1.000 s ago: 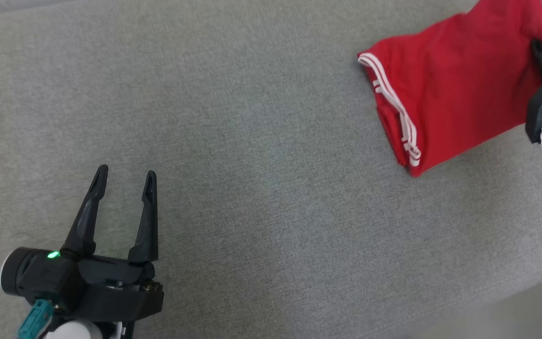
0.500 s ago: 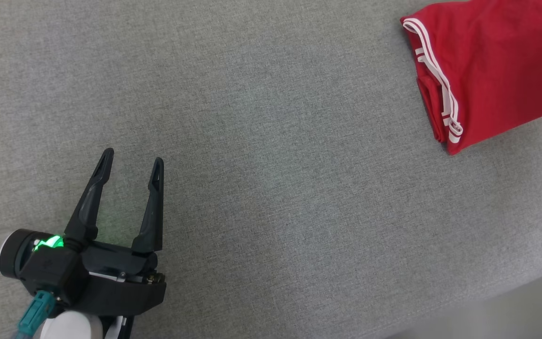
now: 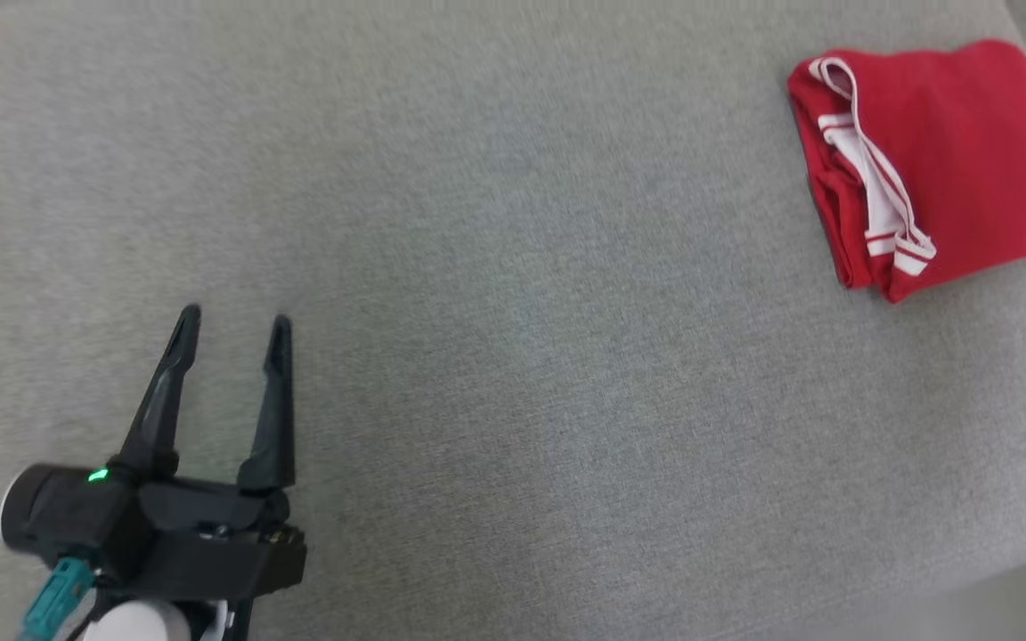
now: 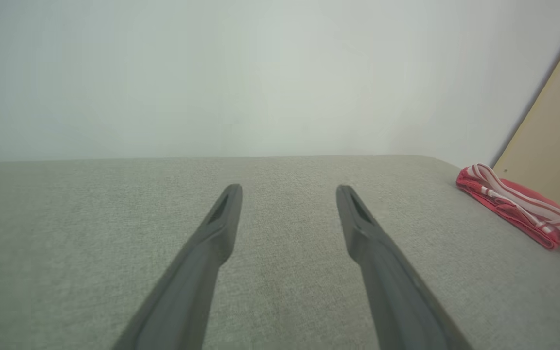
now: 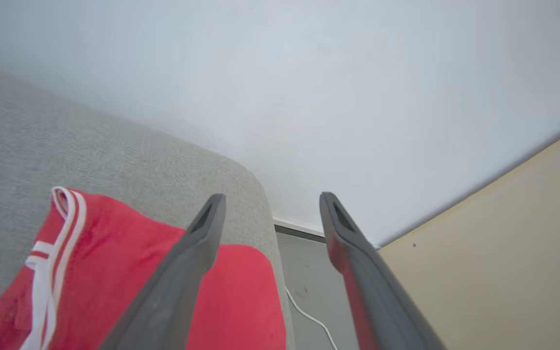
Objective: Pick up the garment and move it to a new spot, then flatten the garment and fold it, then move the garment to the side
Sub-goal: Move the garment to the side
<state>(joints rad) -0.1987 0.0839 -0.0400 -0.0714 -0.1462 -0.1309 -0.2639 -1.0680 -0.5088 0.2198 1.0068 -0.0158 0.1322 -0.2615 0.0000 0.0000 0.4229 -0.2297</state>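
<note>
While the left gripper (image 3: 233, 317) hangs low over the grey cushion (image 3: 513, 267), fingers pointing up the head view, its jaws are spread wide around nothing | right gripper (image 5: 271, 196) sits at the garment's right edge, jaws spread, holding nothing | red garment (image 3: 958, 151) lies folded at the cushion's right end, striped edge facing left, nearly square, long way hard to tell.

The red garment (image 3: 949, 151) with white striped trim lies folded into a compact rectangle, flat near the right end of the grey fabric surface (image 3: 513, 356).
</note>
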